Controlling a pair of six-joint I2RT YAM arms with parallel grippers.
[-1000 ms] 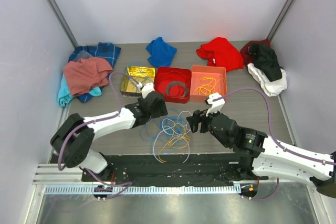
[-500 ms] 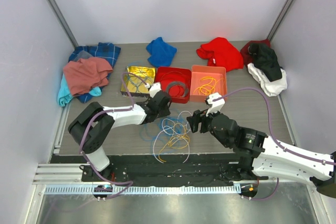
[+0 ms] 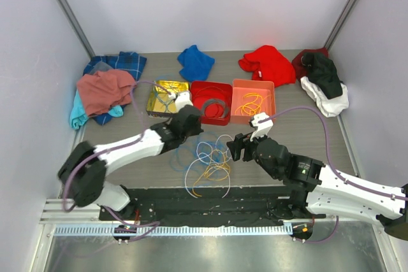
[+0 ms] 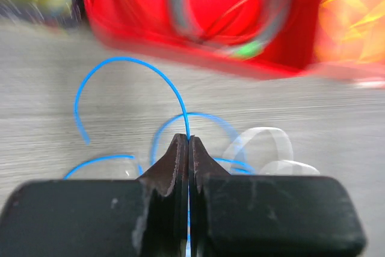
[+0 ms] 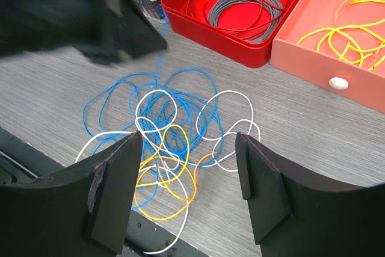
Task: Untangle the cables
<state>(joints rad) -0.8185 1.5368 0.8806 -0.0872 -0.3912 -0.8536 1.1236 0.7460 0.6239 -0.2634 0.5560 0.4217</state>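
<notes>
The tangled cables (image 3: pixel 207 160) are being overhung on the table (image 3: pixel 159 176) by the right gripper (image 5: pixel 187 148), its jaws being held spread. Beyond, a blue cable (image 4: pixel 129 61) is being pinched by the left gripper (image 4: pixel 188 142), just before the red tray (image 5: pixel 216 40).

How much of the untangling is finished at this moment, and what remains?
Done: yellow cables lie in the salmon tray, a grey coil in the red tray. In hand: the left gripper is shut on a blue cable rising from the tangle; the right gripper hangs open above it. Left: its blue, white and yellow loops are intertwined.
</notes>
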